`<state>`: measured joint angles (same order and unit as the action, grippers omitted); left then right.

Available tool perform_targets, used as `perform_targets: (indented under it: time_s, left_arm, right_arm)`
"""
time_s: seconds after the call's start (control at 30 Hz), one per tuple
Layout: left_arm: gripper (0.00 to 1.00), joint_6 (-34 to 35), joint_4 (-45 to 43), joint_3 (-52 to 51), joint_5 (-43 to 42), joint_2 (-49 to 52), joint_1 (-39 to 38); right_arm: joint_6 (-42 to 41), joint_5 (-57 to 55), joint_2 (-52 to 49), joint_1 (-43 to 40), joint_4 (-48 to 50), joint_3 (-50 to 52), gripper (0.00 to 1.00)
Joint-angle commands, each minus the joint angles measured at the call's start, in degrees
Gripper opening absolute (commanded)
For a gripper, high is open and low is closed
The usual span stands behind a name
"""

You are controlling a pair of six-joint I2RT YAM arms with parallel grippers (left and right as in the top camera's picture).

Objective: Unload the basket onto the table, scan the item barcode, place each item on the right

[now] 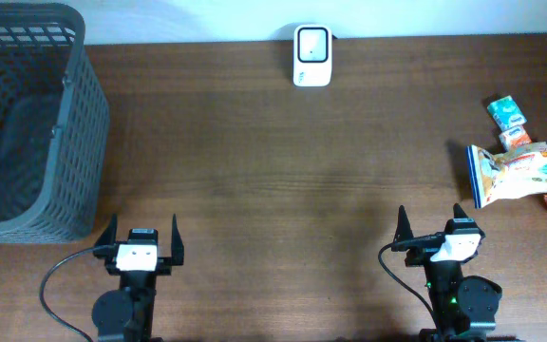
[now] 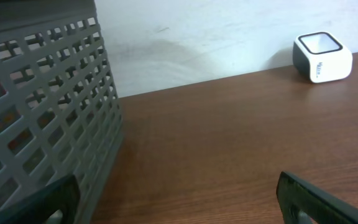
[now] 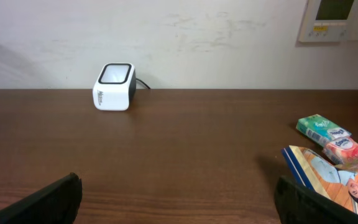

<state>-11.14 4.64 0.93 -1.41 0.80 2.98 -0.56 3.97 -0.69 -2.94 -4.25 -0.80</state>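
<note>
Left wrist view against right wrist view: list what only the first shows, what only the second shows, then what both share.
Only the left wrist view: the grey basket, filling its left side.

Only the right wrist view: the snack bag, the green packet and the orange packet at its right, and a wall panel at the top right.

Both: the white scanner by the wall, and the brown table.

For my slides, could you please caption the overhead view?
Overhead: left gripper and right gripper open; scanner at the far edge, snack packs right, basket left.
</note>
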Motion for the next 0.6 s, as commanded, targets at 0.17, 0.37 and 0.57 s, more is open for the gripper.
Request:
perform_targets:
  time_s: [0.17,0.37,0.57]
  left_arm:
    - [0.99,2.4,0.2,-0.5,1.9,-0.5,0.2]
    - [0.99,10.3,0.3,-0.5,1.5,-0.5,-0.1]
    - [0.99,10.5,0.3,-0.5,1.9,-0.5,-0.1]
  right_arm:
    - [0.1,0.5,0.5,0.3,0.0,0.5,0.98]
    - [0.1,0.5,0.5,0.3,0.0,0.5,0.99]
    - [0.1,0.5,0.5,0.3,0.0,0.5,0.99]
